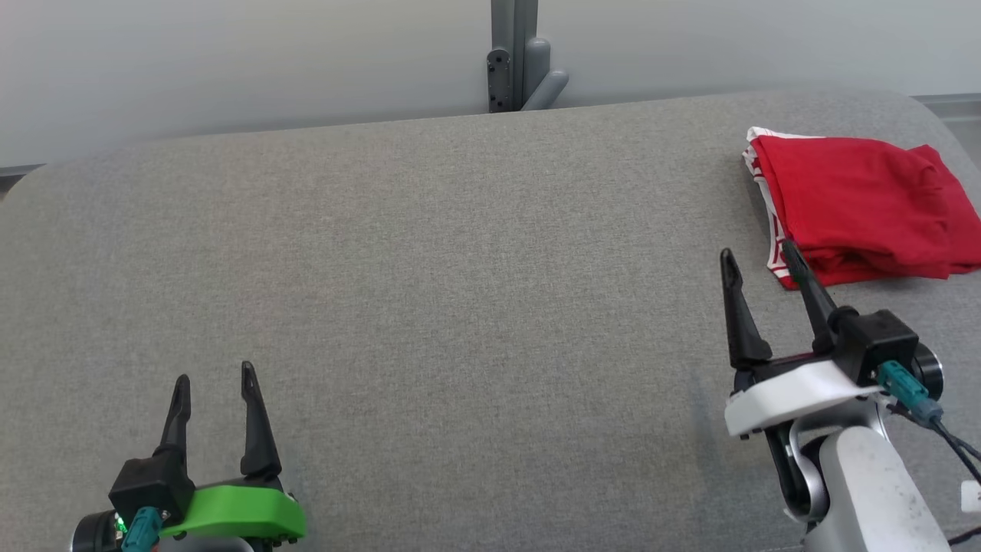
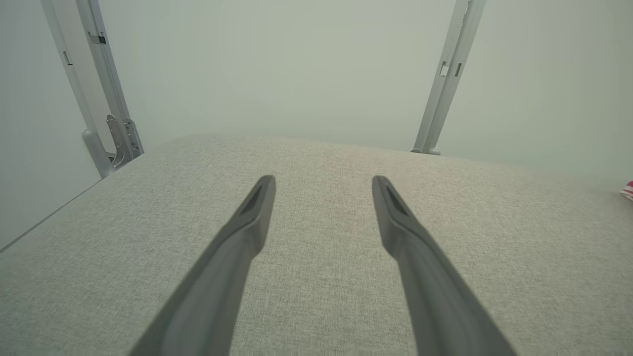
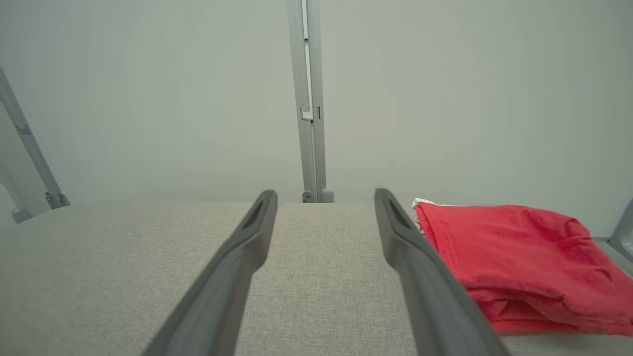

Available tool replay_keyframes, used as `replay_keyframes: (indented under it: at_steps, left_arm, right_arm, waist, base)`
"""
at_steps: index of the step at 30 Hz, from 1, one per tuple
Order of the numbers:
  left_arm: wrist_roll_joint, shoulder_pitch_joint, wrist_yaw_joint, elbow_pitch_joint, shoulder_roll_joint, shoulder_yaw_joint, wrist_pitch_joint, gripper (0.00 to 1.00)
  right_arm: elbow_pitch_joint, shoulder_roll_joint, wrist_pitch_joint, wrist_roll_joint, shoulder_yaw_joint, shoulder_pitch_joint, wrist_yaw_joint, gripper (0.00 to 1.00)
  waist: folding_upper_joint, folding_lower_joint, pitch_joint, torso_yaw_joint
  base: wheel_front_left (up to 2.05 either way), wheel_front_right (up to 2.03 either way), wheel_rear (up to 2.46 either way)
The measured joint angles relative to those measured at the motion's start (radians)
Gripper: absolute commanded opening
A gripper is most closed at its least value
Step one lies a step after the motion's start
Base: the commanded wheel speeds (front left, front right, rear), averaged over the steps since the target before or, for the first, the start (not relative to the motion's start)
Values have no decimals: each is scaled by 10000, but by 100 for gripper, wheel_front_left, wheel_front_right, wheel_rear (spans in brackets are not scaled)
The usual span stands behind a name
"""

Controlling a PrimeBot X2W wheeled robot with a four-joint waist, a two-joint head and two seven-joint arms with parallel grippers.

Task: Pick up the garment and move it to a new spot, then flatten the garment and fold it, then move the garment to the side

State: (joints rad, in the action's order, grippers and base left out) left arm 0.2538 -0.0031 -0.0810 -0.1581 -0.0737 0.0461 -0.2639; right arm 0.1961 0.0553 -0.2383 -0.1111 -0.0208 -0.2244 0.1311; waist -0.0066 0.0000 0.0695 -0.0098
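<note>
Our dark-fingered left gripper (image 1: 214,372) and right gripper (image 1: 756,250) stand spread and empty over the grey fabric tabletop (image 1: 460,268); the folded red cloth garment (image 1: 858,199) lies aside, so we judge only withdrawal remains.

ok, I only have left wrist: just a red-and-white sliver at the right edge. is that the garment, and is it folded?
Observer: Yes. Head view shows the red garment folded in a stack at the far right of the grey table.
Operator: right gripper holding it?
Observer: No. The right gripper is open and empty beside the garment's white-trimmed edge; whether a fingertip touches it is unclear.
</note>
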Motion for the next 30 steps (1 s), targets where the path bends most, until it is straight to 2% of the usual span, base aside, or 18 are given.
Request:
replay_keyframes:
  at_steps: [9, 30]
  left_arm:
    - [-86, 83, 125, 134, 56, 73, 0, 100]
    - [-378, 198, 460, 221, 167, 27, -2, 100]
  right_arm:
    - [-533, -46, 96, -798, -408, 1139, 0, 100]
    - [-75, -48, -98, -982, -788, 1219, 0, 100]
  waist:
    - [0, 0, 49, 157]
    - [0, 0, -145, 264]
  base:
    - [0, 0, 0]
    - [0, 0, 0]
